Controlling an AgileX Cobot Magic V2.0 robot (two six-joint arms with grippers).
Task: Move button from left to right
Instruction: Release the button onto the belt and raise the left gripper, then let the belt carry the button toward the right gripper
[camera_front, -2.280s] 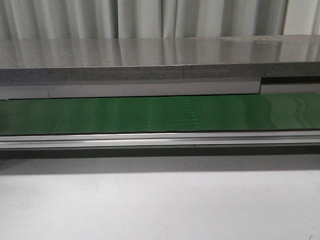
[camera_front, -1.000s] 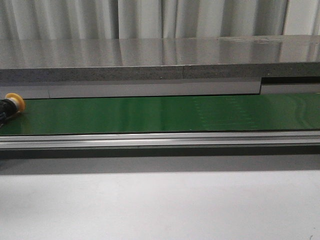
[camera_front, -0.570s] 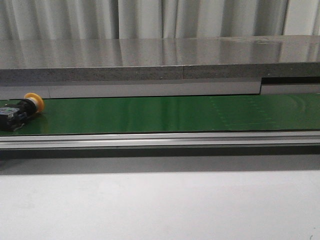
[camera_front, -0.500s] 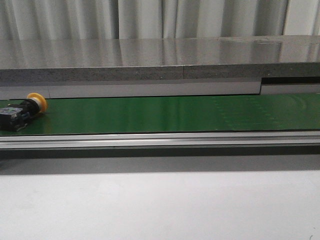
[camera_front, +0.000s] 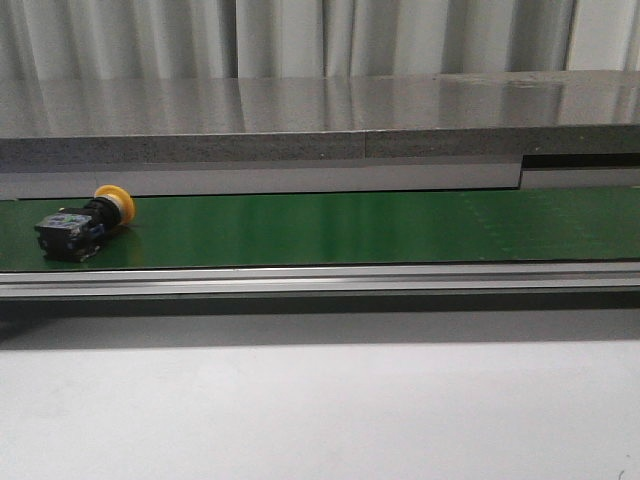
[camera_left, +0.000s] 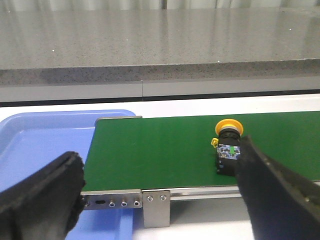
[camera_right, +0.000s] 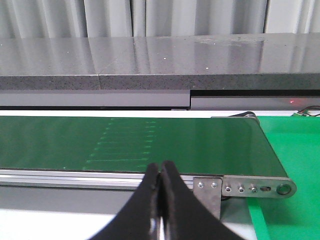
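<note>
The button (camera_front: 82, 226) lies on its side on the green conveyor belt (camera_front: 330, 228) at the far left, yellow cap toward the back right. It also shows in the left wrist view (camera_left: 228, 145), just beyond one finger. My left gripper (camera_left: 161, 187) is open and empty, its fingers (camera_left: 45, 195) spread wide in front of the belt's left end. My right gripper (camera_right: 161, 170) is shut and empty, in front of the belt's right end (camera_right: 150, 142). Neither gripper shows in the front view.
A blue tray (camera_left: 35, 145) sits past the belt's left end. A grey stone ledge (camera_front: 320, 125) runs behind the belt. An aluminium rail (camera_front: 320, 280) edges the belt's front. A green surface (camera_right: 295, 150) lies past the belt's right end. White table (camera_front: 320, 410) in front.
The button has come into view at the left and travelled rightward along the belt; faint marks on the belt have also drifted right.
</note>
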